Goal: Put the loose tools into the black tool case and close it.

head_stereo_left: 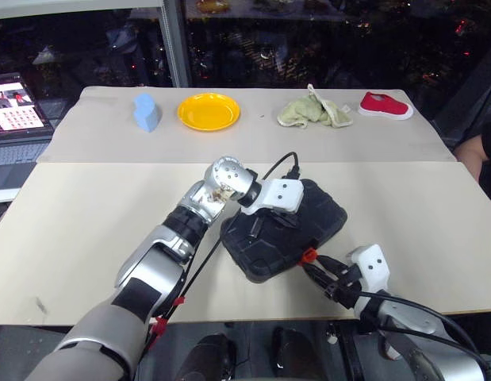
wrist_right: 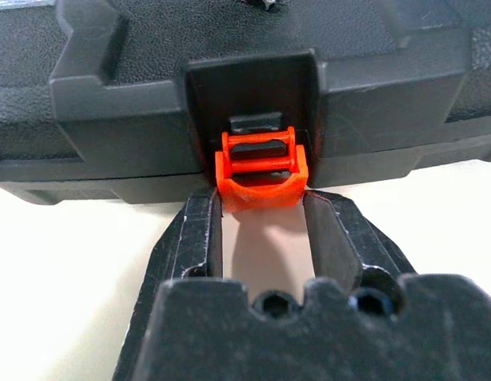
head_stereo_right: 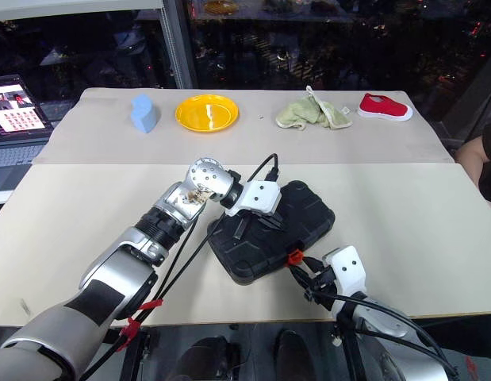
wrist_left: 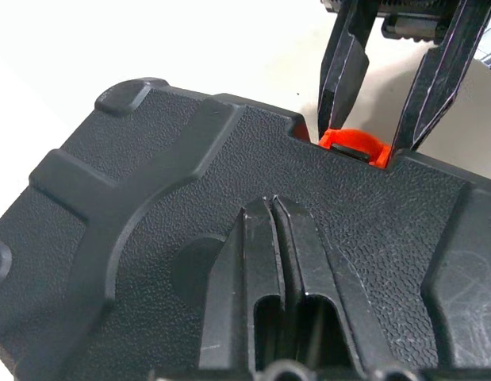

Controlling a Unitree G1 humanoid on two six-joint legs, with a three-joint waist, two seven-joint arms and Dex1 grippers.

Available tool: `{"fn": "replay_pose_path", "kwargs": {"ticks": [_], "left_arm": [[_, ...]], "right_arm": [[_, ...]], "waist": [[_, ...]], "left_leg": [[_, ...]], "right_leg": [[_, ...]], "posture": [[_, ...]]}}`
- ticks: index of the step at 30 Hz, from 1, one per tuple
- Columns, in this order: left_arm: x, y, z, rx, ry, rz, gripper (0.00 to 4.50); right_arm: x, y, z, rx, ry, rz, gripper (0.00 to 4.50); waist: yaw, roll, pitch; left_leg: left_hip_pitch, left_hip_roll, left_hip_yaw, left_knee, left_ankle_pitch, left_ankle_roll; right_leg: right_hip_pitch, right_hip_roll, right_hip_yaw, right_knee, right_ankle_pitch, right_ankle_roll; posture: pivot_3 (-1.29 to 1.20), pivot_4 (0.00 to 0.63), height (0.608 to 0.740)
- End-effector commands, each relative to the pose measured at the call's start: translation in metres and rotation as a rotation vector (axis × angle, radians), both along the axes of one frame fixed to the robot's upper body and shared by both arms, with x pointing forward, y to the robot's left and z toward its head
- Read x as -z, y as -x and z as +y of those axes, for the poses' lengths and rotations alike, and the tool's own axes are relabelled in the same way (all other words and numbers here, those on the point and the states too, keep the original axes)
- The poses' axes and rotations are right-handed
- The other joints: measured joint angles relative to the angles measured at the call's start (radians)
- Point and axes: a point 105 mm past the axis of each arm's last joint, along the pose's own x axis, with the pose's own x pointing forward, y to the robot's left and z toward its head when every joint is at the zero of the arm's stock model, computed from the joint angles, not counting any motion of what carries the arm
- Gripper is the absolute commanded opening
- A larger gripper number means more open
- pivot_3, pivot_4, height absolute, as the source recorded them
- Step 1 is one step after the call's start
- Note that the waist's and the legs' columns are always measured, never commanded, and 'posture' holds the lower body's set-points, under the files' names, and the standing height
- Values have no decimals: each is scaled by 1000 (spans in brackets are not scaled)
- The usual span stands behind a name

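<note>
The black tool case (head_stereo_left: 283, 230) lies shut at lower centre of the head views, pinned by the left gripper (wrist_left: 274, 230) pressing clenched on its lid, so the right gripper (wrist_right: 262, 213) can pinch the orange latch tab (wrist_right: 260, 171) home.

Count's easy: one case (head_stereo_left: 285, 230), one plate (head_stereo_left: 209, 111), one shoe (head_stereo_left: 385, 105), one rag (head_stereo_left: 312, 112), one blue block (head_stereo_left: 146, 113), one laptop (head_stereo_left: 15, 111).

silver arms (head_stereo_left: 162, 262), black pincer fingers (wrist_right: 199, 230)
</note>
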Motion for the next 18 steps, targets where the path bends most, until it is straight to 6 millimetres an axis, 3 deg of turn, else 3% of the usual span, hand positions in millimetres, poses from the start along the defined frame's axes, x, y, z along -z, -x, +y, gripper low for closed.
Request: {"fn": "replay_pose_path", "kwargs": {"ticks": [1,14,18], "left_arm": [[19,-2,9,-23,-88,11,141],[21,-1,6,-15,-86,8,141],[21,-1,6,-14,-85,8,141]], "right_arm": [[-22,3,2,-34,-3,-94,1269],[-38,8,3,-64,5,-143,1269],[-30,10,2,-61,8,-94,1269]], "waist": [[0,0,0],[0,0,0],[1,0,0]], "left_leg": [[0,0,0,0,0,0],[0,0,0,0,0,0],[0,0,0,0,0,0]], "right_leg": [[0,0,0,0,0,0],[1,0,0,0,0,1],[1,0,0,0,0,1]], "posture": [[0,150,740],[0,150,740],[0,150,740]]}}
